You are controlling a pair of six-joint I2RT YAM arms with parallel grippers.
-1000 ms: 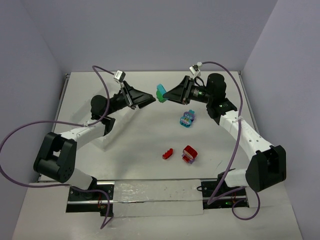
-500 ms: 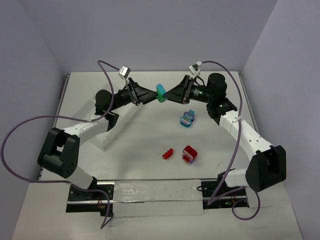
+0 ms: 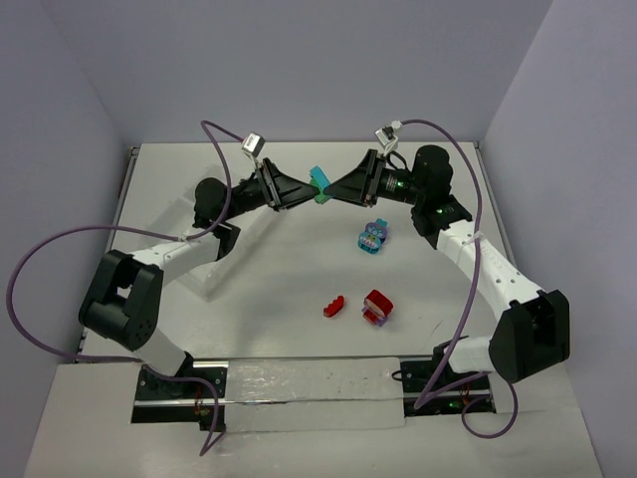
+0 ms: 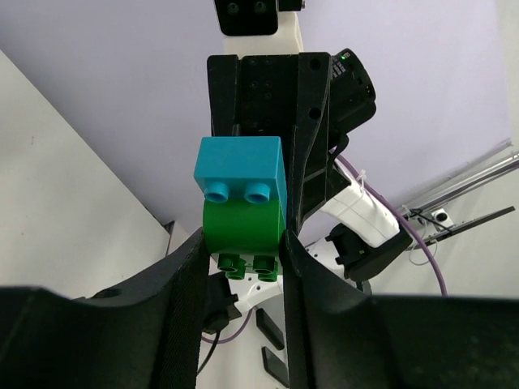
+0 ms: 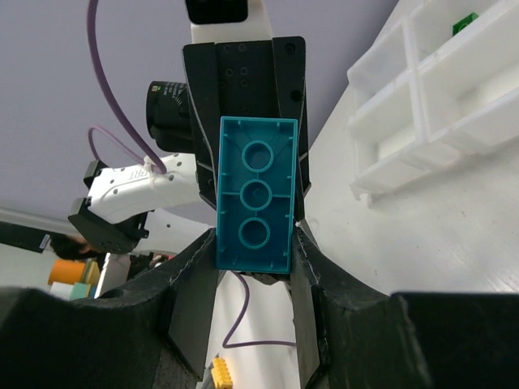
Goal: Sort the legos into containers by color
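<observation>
Item: stacked pair of legos, a teal brick sitting stud-joined on a green brick, hanging in the air above the table at upper centre of the top view. From the right wrist view the teal brick is showing its hollow underside with three round tubes. The left gripper is pressing both fingers against the sides of the green brick, jaws narrowed onto it. The right gripper is clamping the teal brick, jaws closed against its long sides. Count lying on the table: one purple-and-teal cluster right of centre, and one small red brick just beside one red cluster, lower centre. One white organizer tray is sitting at upper right of the right wrist view, one green piece lying in a far compartment.
</observation>
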